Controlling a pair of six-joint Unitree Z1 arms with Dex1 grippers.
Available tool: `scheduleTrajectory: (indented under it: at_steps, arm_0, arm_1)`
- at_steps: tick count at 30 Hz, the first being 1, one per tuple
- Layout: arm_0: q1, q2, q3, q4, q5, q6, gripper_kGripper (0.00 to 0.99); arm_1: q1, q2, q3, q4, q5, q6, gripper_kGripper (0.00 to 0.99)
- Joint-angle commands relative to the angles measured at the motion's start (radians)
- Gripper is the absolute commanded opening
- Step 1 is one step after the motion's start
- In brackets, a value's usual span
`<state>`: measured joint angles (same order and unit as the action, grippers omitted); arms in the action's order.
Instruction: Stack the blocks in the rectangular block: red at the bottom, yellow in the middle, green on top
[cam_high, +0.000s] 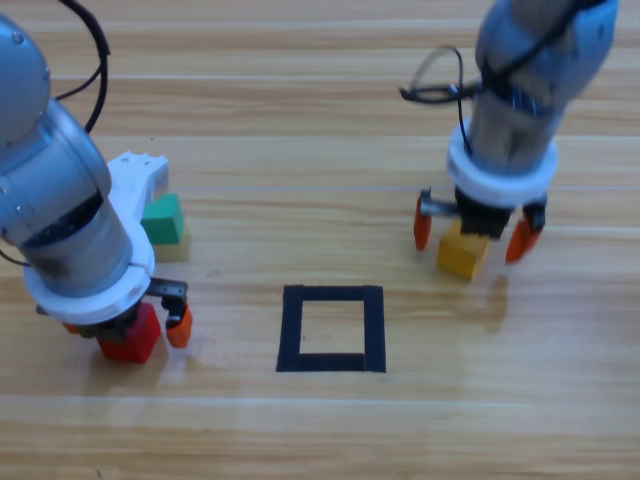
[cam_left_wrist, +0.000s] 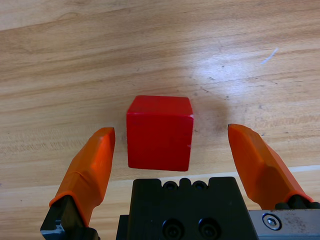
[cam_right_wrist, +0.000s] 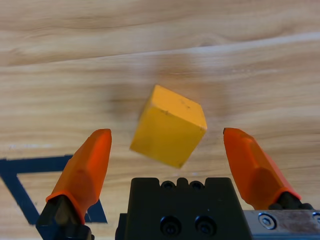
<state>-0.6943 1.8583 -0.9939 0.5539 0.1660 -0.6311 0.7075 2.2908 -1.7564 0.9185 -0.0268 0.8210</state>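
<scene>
The red cube (cam_high: 133, 336) (cam_left_wrist: 159, 132) rests on the table at the lower left, between the jaws of my open left gripper (cam_high: 125, 325) (cam_left_wrist: 170, 150), with a gap on each side. Over on the right, the yellow cube (cam_high: 462, 251) (cam_right_wrist: 170, 132) sits turned at an angle between the spread jaws of my open right gripper (cam_high: 470, 232) (cam_right_wrist: 167, 152), untouched. The green cube (cam_high: 162, 220) lies behind the left arm. A black tape rectangle (cam_high: 332, 328) (cam_right_wrist: 20, 185) is marked at the middle front, with nothing inside it.
The left arm's grey body (cam_high: 60, 220) covers much of the left side, close to the green cube. Bare wooden table (cam_high: 300, 150) spreads between the two arms and behind the rectangle.
</scene>
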Motion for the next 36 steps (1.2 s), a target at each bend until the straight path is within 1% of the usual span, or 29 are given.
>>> scheduleTrajectory:
  at_steps: [1,3,5,8,9,11,13,14,15,16,17,18,19,21,22,23,24,25,26,28,32,34,36]
  arm_0:
    - [0.049,0.032,0.037,-0.037,0.004,0.028,0.957]
    - [0.058,0.03,0.049,-0.046,0.003,0.037,0.925]
    - [0.061,0.028,0.055,-0.051,0.001,0.045,0.864]
    - [0.064,0.022,0.066,-0.054,0.0,0.05,0.718]
    - [0.064,0.022,0.07,-0.061,-0.003,0.05,0.683]
    - [0.064,0.015,0.09,-0.092,-0.014,0.054,0.557]
    - [0.064,0.004,0.103,-0.114,-0.023,0.057,0.357]
    - [0.064,-0.004,0.104,-0.117,-0.026,0.06,0.278]
    - [0.064,-0.011,0.104,-0.118,-0.028,0.06,0.201]
    - [0.062,-0.024,0.103,-0.12,-0.028,0.062,0.143]
    - [0.062,-0.034,0.106,-0.129,-0.026,0.062,0.138]
    - [0.056,-0.045,0.103,-0.135,-0.026,0.064,0.133]
    - [0.032,-0.053,0.095,-0.141,-0.029,0.059,0.133]
    - [-0.031,-0.068,0.072,-0.141,-0.026,0.034,0.133]
    - [-0.073,-0.074,0.058,-0.141,-0.023,0.018,0.133]
    - [-0.09,-0.076,0.051,-0.143,-0.023,0.014,0.133]
    - [-0.111,-0.077,0.038,-0.141,-0.026,0.013,0.133]
    - [-0.131,-0.076,0.024,-0.147,-0.031,0.013,0.133]
    - [-0.151,-0.076,0.014,-0.154,-0.037,0.018,0.132]
    - [-0.171,-0.071,-0.009,-0.154,-0.065,0.031,0.132]
    - [-0.195,-0.056,-0.048,-0.16,-0.12,0.051,0.13]
    - [-0.208,-0.036,-0.074,-0.16,-0.123,0.042,0.13]
    - [-0.223,0.005,-0.112,-0.154,-0.123,0.025,0.13]
  arm_1:
    - [-0.002,-0.057,0.314,-0.38,0.001,0.15,0.985]
    - [-0.002,-0.063,0.347,-0.434,0.002,0.158,0.983]
    - [-0.002,-0.063,0.348,-0.448,0.016,0.168,0.985]
    - [-0.002,-0.067,0.362,-0.477,0.048,0.195,0.98]
    - [-0.002,-0.067,0.37,-0.483,0.059,0.208,0.962]
    - [-0.002,-0.065,0.38,-0.489,0.074,0.228,0.877]
    - [-0.002,-0.063,0.406,-0.51,0.076,0.225,0.742]
    - [-0.002,-0.063,0.419,-0.521,0.074,0.219,0.675]
    - [-0.002,-0.063,0.433,-0.537,0.074,0.207,0.557]
    - [-0.002,-0.063,0.446,-0.55,0.07,0.187,0.408]
    - [-0.002,-0.065,0.452,-0.555,0.061,0.17,0.267]
    - [0.0,-0.07,0.456,-0.55,0.042,0.159,0.166]
    - [0.0,-0.08,0.462,-0.546,0.019,0.152,0.146]
    - [0.0,-0.106,0.463,-0.524,-0.005,0.112,0.144]
    - [0.0,-0.129,0.452,-0.498,-0.03,0.069,0.144]
    - [0.006,-0.157,0.439,-0.464,-0.054,0.018,0.144]
    - [0.007,-0.182,0.423,-0.435,-0.073,-0.039,0.097]
    - [0.007,-0.206,0.411,-0.409,-0.085,-0.092,0.023]
    - [0.007,-0.225,0.406,-0.383,-0.093,-0.121,0.0]
    - [0.006,-0.255,0.405,-0.334,-0.094,-0.189,0.0]
    - [0.006,-0.286,0.348,-0.178,-0.09,-0.355,0.0]
    - [0.006,-0.277,0.279,-0.064,-0.088,-0.41,0.0]
    - [0.006,-0.267,0.213,0.036,-0.09,-0.428,0.0]
